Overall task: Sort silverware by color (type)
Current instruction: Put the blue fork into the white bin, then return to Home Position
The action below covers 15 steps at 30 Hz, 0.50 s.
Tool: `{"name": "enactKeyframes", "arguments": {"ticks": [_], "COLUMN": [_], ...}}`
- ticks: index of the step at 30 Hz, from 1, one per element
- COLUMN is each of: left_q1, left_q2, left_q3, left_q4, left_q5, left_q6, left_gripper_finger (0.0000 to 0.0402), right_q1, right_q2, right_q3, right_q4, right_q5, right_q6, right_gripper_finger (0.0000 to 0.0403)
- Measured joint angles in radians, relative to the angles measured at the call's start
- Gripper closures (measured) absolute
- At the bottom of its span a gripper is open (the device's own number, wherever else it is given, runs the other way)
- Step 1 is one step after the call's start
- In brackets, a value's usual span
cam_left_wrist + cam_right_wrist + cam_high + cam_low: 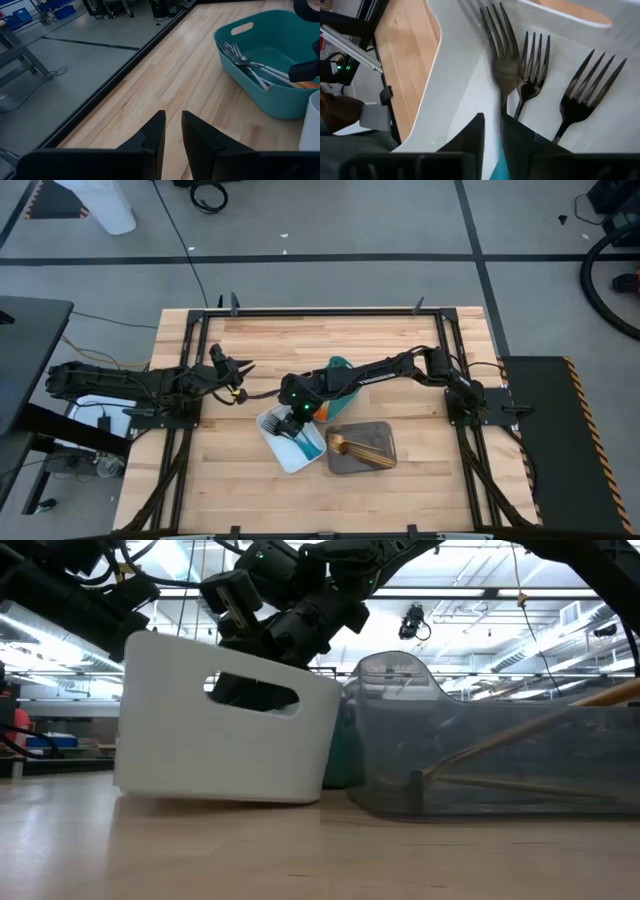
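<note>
Since the right gripper (492, 131) hangs over the white tray (455, 85), letting go of a blue-handled fork (502, 60) beside two more, and the left gripper (172, 131) waits near-closed and empty, I'd treat forks as light, stiff, slippery: grab mid-handle.

White tray (283, 452), teal tray (270, 55) and grey tray (362, 448) on a pale wood tabletop (260, 340); gold cutlery (352, 444) in the grey one; silver forks (532, 65) in the white.
</note>
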Motion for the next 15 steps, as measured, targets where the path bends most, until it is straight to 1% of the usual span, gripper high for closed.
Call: {"name": "enactKeyframes", "arguments": {"ticks": [4,8,11,15], "left_q1": [0.000,0.000,0.000,0.000], "left_q2": [0.000,0.000,0.000,0.000], "left_q3": [0.000,0.000,0.000,0.000], "left_q4": [0.000,0.000,0.000,0.000], "left_q5": [0.000,0.000,0.000,0.000], "left_q6": [0.000,0.000,0.000,0.000], "left_gripper_finger": [0.0331,0.0331,0.0331,0.0331], "right_q1": [-0.006,-0.013,-0.014,-0.018], "right_q2": [-0.003,-0.001,-0.001,-0.001], "right_q3": [0.000,0.030,0.076,0.154], "right_q4": [0.000,-0.018,-0.050,-0.174], "right_q5": [-0.012,-0.030,0.014,0.100], "right_q6": [-0.010,-0.015,-0.041,-0.081], "right_gripper_finger": [0.0303,0.0287,0.0285,0.0286]}}
